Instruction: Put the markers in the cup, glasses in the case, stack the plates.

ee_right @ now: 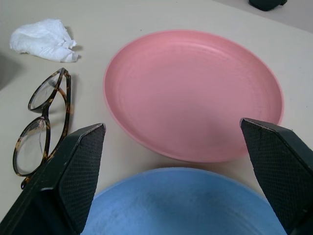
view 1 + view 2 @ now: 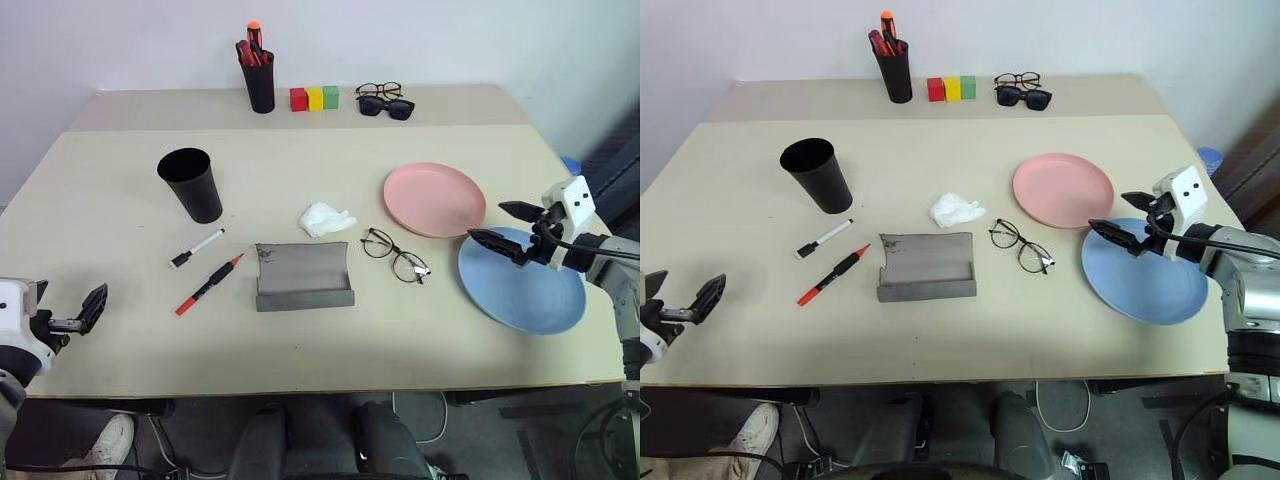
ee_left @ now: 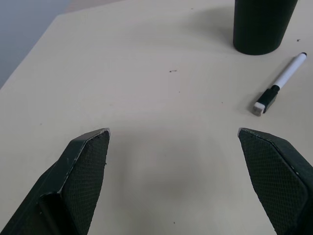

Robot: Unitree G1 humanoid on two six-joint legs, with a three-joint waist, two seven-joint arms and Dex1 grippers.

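**Nothing sorted yet, both claws empty**

While every item lies loose on the worktop (image 2: 120, 330), no part of the task looks done. The white marker (image 2: 197, 248) and red marker (image 2: 208, 285) lie near the black cup (image 2: 191, 184), outside it. The wire-framed glasses (image 2: 395, 256) rest beside the grey case (image 2: 303, 277), which holds nothing. The pink plate (image 2: 434, 199) and blue plate (image 2: 522, 282) sit side by side, unstacked. The right claw (image 2: 500, 226) hovers over the blue plate's edge, jaws apart; the left claw (image 3: 176, 171) hangs spread and empty near the white marker.
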